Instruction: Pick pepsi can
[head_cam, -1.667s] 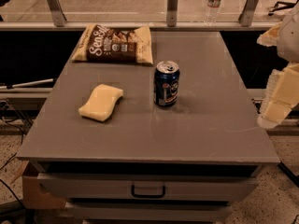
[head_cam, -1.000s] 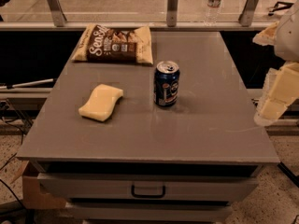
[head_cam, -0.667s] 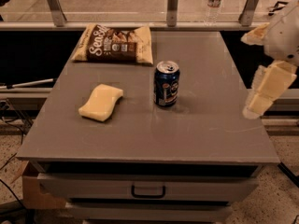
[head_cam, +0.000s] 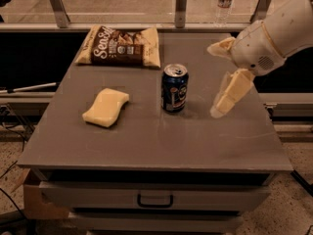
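Status: the pepsi can [head_cam: 174, 88] stands upright near the centre of the tabletop [head_cam: 146, 141], silver top up and logo facing the camera. Nothing touches it.

My gripper [head_cam: 213, 82] hangs right of the can, near it but not touching, over the right part of the tabletop. Its fingers are spread wide, one reaching toward the upper middle of the frame and the other angling down toward the tabletop. It holds nothing.

Nearby items: a yellow sponge [head_cam: 106, 106] lies left of the can, well apart. A Sea Salt chip bag [head_cam: 120, 45] lies flat behind the can toward the upper left, also apart. A clear bottle [head_cam: 224, 1] stands beyond the tabletop at the upper right.

Step in hand, as I judge it: approach before the grasp. To do it well, I should:
- keep the fingers spread wide;
- bring them level with the middle of the can's wall;
- move left until one finger passes on each side;
- close only once the can is centred between them.

A finger that arrives high or off-centre could tip the can.

Change noted: in the earliest picture my gripper sat at the far right edge of the frame, off the tabletop. It has since travelled left and now hangs over the tabletop. The can, sponge and bag have not moved.
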Motion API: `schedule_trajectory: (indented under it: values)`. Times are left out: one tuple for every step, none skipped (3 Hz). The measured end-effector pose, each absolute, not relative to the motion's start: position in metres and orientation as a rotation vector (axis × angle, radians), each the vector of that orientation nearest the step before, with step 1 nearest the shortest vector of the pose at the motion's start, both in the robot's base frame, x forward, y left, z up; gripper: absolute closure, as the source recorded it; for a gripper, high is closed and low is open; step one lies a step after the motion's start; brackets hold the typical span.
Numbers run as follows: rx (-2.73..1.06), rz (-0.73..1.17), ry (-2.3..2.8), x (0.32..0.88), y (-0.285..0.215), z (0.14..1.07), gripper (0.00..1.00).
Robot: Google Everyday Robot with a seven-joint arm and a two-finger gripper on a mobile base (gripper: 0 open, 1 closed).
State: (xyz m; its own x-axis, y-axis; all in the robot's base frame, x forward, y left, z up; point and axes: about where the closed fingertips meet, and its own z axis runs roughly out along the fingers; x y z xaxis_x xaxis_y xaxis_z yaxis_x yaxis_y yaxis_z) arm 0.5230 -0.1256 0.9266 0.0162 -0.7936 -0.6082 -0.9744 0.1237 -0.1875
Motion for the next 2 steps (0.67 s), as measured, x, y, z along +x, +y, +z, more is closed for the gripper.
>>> schedule_trajectory:
  values:
    - [-1.699,0.472,1.746,0.533,-0.101,0.92,0.0]
    - [-1.693,0.529,1.694,0.542,-0.08,0.915,0.0]
